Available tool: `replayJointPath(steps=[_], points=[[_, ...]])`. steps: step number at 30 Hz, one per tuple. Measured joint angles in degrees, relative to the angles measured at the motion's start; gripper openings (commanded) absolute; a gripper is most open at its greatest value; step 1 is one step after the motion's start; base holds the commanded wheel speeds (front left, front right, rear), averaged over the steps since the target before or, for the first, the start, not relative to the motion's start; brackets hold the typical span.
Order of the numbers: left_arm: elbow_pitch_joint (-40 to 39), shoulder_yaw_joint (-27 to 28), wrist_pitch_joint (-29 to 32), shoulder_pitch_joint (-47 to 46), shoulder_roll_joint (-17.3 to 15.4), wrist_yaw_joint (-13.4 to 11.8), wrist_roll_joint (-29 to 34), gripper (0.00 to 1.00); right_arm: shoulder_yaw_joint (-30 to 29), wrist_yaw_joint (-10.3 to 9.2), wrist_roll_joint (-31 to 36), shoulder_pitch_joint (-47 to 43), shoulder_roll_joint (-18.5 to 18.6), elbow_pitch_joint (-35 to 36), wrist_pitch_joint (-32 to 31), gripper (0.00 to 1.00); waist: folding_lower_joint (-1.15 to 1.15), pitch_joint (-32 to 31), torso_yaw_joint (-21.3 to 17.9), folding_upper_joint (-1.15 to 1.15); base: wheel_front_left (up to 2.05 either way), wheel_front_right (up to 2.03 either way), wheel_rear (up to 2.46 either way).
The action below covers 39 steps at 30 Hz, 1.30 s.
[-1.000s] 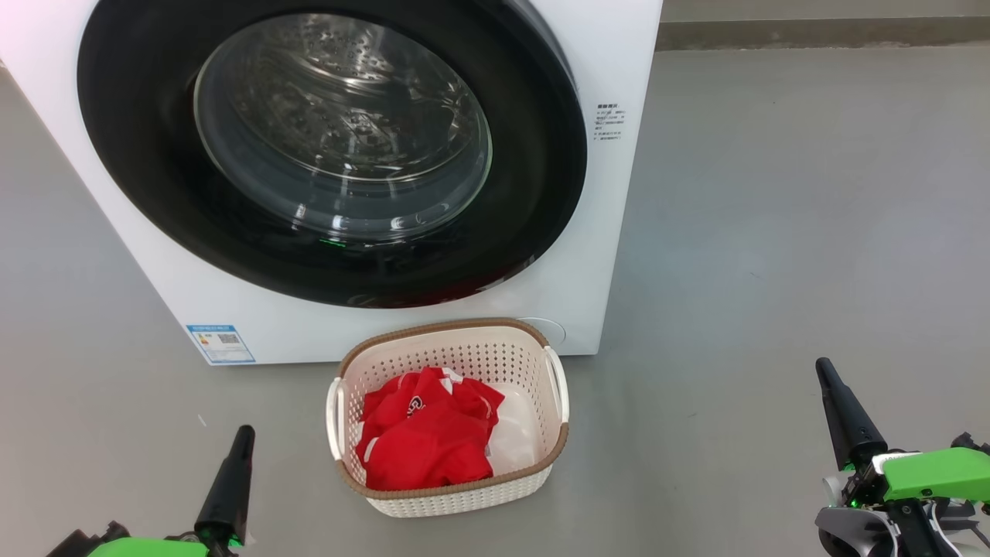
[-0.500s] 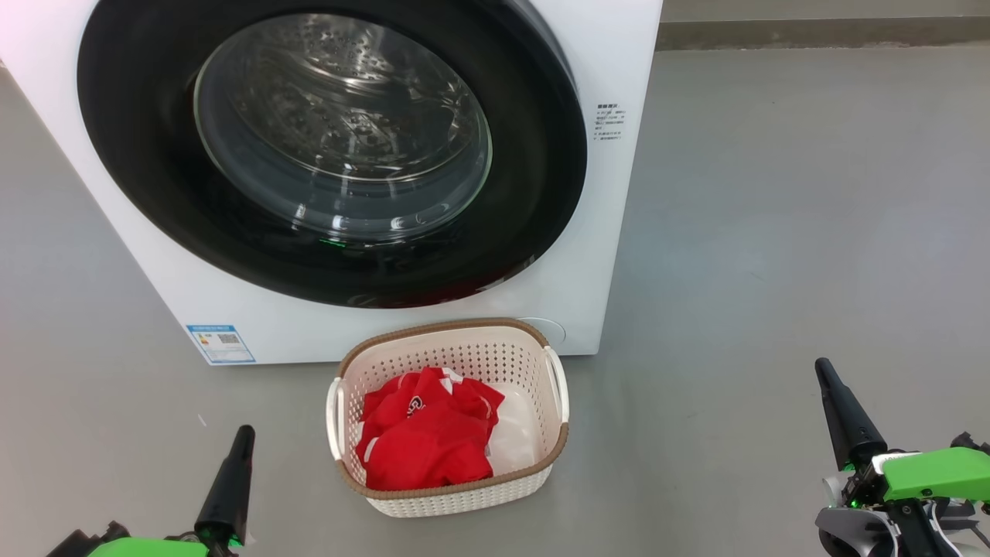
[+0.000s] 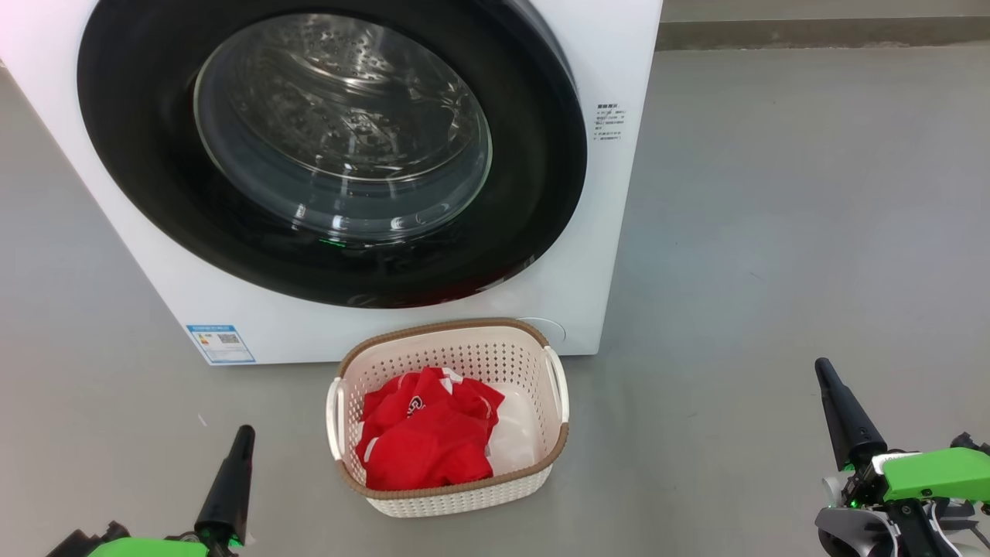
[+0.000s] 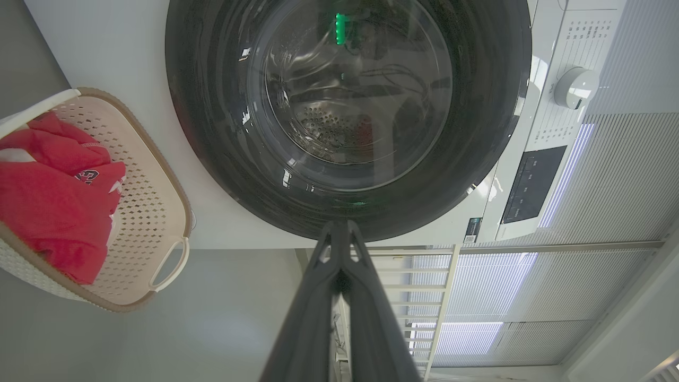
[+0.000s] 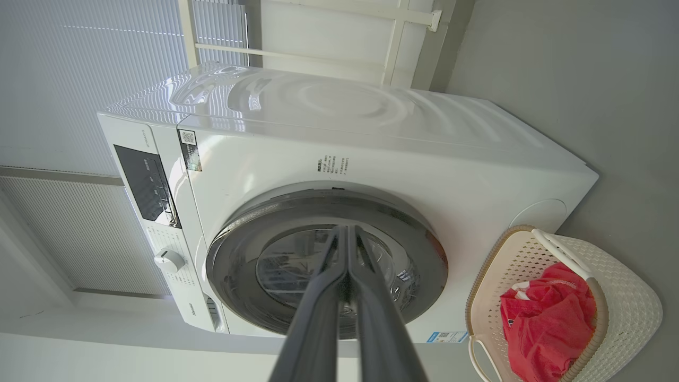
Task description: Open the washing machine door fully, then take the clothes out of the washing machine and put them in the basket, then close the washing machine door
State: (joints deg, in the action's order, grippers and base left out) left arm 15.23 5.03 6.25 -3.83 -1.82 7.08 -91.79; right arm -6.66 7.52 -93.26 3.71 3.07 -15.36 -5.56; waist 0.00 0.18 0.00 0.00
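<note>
Plainly, the clothes (image 3: 425,441) lie bunched in the left part of the basket (image 3: 433,329). The basket stands on the grey floor (image 3: 773,232) just before the washing machine (image 3: 611,232), and the washing machine door (image 3: 131,155) sits closed. The left gripper (image 3: 245,432) at near left and the right gripper (image 3: 822,367) at near right are both clenched on nothing, apart from the basket.

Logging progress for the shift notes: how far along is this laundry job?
Done: the clothes lie in the basket, and the washing machine door looks shut flush against the washing machine.
In hand: nothing. The left gripper and right gripper are shut, empty and clear of basket and door.
Left: apparently nothing; the job looks finished.
</note>
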Motion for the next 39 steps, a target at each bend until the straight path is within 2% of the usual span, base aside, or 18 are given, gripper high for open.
replayJointPath(steps=[39], points=[[0.0,0.0,0.0,0.0,0.0,0.0,0.0,0.0,-0.22,0.0,0.33,0.01,-0.16,-0.02,-0.08,0.0,0.0,0.0,0.0,0.0,0.0,0.0,0.0]])
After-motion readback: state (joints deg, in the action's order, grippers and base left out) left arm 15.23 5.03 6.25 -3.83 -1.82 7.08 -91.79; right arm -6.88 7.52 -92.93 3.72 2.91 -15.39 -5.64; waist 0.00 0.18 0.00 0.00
